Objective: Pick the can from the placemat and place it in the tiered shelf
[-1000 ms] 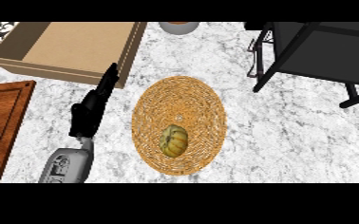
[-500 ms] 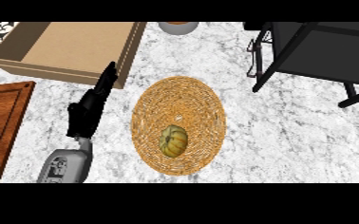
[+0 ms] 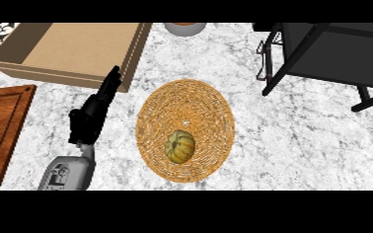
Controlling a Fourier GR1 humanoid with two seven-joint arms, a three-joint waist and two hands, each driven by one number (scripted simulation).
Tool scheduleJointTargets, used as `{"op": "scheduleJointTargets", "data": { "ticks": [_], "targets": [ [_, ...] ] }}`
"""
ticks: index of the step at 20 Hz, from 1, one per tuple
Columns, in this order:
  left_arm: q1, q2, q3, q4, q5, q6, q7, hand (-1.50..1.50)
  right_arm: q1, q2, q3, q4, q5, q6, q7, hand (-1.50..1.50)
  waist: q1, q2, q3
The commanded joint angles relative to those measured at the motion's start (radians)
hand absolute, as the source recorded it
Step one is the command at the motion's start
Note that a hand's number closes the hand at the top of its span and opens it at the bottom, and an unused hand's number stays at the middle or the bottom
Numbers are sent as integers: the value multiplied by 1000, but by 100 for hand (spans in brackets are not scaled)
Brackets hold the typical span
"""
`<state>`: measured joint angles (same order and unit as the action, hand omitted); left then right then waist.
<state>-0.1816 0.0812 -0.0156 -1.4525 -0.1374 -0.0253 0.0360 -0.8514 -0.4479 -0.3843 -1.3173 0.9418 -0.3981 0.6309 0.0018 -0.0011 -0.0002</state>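
Left hand point(image 3: 93, 113) straight-fingered, holding nothing, beside woven placemat point(image 3: 186, 130) bearing can point(image 3: 180, 146).

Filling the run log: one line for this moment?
left robot hand: open, resting left of placemat | can: on placemat, untouched | tiered shelf: upper right | right: unseen

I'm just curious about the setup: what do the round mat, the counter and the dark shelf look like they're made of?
The placemat looks like woven straw or rattan: tan, with coiled rings of weave. The counter looks like polished marble or similar stone: white with grey veining. The tiered shelf seems to be matte black metal, judging by its thin dark legs, though painted wood is possible.
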Motion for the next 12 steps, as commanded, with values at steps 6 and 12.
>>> {"op": "scheduleJointTargets", "data": {
  "ticks": [6, 12],
  "targets": [
    [28, 23, -3, -65, 10, -32, 34, 0, -85, 4, -48, -142, -75, -66, 86, -150, 9, -4, 0],
    [62, 11, 6, -66, 15, -19, 4, 0, -25, -151, -202, -279, -149, 25, 195, -150, -14, -7, 0]
  ]
}}
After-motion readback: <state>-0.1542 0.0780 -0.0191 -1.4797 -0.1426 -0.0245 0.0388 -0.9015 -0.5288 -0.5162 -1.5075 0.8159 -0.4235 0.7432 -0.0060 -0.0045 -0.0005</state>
